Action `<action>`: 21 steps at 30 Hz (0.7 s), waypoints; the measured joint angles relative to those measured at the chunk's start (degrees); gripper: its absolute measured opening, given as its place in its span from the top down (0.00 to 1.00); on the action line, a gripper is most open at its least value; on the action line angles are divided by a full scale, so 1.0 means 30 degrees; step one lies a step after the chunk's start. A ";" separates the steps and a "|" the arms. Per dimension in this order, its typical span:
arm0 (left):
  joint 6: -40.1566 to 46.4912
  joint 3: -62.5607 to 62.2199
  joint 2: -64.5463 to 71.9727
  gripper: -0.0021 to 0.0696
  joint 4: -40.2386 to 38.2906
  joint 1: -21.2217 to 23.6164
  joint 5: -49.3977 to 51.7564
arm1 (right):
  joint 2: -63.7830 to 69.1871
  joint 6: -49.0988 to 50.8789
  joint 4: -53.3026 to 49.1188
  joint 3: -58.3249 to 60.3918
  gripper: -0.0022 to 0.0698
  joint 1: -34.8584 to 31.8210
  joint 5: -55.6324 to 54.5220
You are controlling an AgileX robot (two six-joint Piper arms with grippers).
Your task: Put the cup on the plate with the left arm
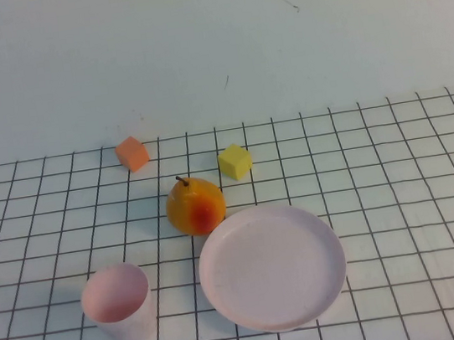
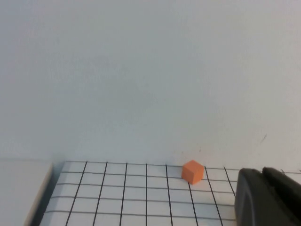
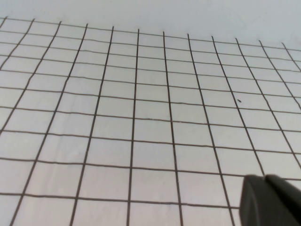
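Note:
The pale pink cup (image 1: 119, 303) stands upright on the grid table at the front left, empty. The round pale pink plate (image 1: 272, 267) lies just to its right, empty, with a small gap between them. Neither arm shows in the high view. The left gripper (image 2: 262, 170) appears only in the left wrist view, its black fingers pressed together and holding nothing, facing the back wall; the cup and plate are out of that view. The right gripper (image 3: 264, 177) appears only in the right wrist view, shut and empty over bare grid.
A yellow-red pear (image 1: 196, 206) stands just behind the plate's left rim. An orange cube (image 1: 132, 154) and a yellow cube (image 1: 235, 161) lie farther back. The orange cube also shows in the left wrist view (image 2: 193, 171), near the wall. The table's left edge (image 2: 44, 197) shows there.

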 joint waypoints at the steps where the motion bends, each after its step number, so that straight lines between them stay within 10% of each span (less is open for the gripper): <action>1: 0.0000 -0.0017 0.0144 0.97 0.0000 0.0000 0.0198 | 0.0000 0.0000 0.0000 0.0000 0.97 0.0000 0.0000; 11: 0.0717 -0.3759 0.6222 0.90 -0.1144 0.0000 0.6942 | 0.0000 0.0000 0.0000 0.0000 0.97 0.0000 0.0000; 18: 0.2726 -0.6203 1.2277 0.32 -0.4091 0.0000 0.9305 | 0.0000 0.0000 0.0000 0.0000 0.97 0.0000 0.0000; 21: 0.3925 -0.7009 1.4658 0.22 -0.5371 0.0000 0.9646 | 0.0000 0.0000 0.0000 0.0000 0.97 0.0000 0.0000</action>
